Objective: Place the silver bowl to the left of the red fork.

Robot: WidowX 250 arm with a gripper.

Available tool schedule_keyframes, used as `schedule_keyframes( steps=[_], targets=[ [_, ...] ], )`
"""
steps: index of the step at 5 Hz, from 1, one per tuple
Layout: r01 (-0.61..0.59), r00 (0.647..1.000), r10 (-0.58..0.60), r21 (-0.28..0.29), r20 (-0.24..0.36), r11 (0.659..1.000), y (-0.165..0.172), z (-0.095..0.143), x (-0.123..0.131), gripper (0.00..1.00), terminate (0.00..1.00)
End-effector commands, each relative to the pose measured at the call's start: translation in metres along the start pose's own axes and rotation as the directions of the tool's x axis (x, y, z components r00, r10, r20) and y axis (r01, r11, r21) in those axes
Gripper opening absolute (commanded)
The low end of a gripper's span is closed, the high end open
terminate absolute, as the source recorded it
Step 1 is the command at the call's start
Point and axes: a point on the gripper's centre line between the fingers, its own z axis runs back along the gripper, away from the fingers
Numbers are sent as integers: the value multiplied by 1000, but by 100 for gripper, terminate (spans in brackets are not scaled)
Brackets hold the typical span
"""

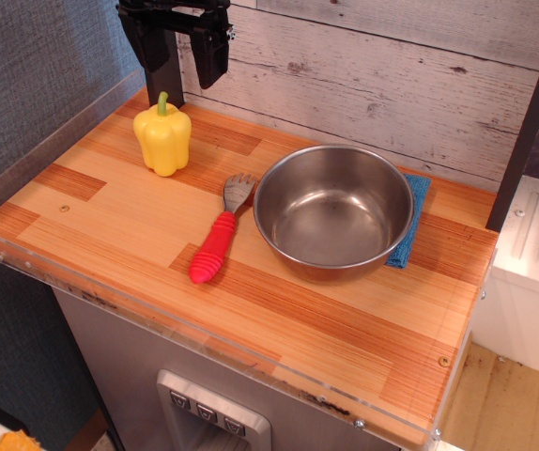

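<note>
The end effector [187, 42] is hanging at the far left above the table [345, 348], fingers spread wide, holding nothing. The silver bowl [333, 210] is sitting just right of the red fork [217, 240], partly covering a blue cloth [412, 221]. Judgement: grip the bowl's rim, lift clear over the fork, and aim for the bare wood near the yellow pepper [162, 132].

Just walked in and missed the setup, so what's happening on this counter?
Nothing is being handled yet. The gripper hangs above the back left of the wooden counter, holding nothing, jaws apart. The silver bowl sits right of the red fork, partly over a blue cloth, so it has yet to go to the fork's left. A yellow pepper stands back left.
</note>
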Motion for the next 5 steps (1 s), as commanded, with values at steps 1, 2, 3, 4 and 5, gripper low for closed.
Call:
schedule_keyframes(
  steps=[1, 2, 3, 4, 5],
  targets=[
    [0, 1000, 0, 0, 0, 1000, 0, 0, 0, 100, 0],
    [-8, 999, 8, 13, 40, 1000, -24, -4, -4, 100, 0],
    [2, 998, -2, -4, 67, 1000, -46, -12, -9, 100, 0],
    [40, 997, -38, -26, 61, 999, -61, -16, -12, 100, 0],
    [59, 997, -58, -16, 49, 998, -68, -24, -10, 100, 0]
  ],
)
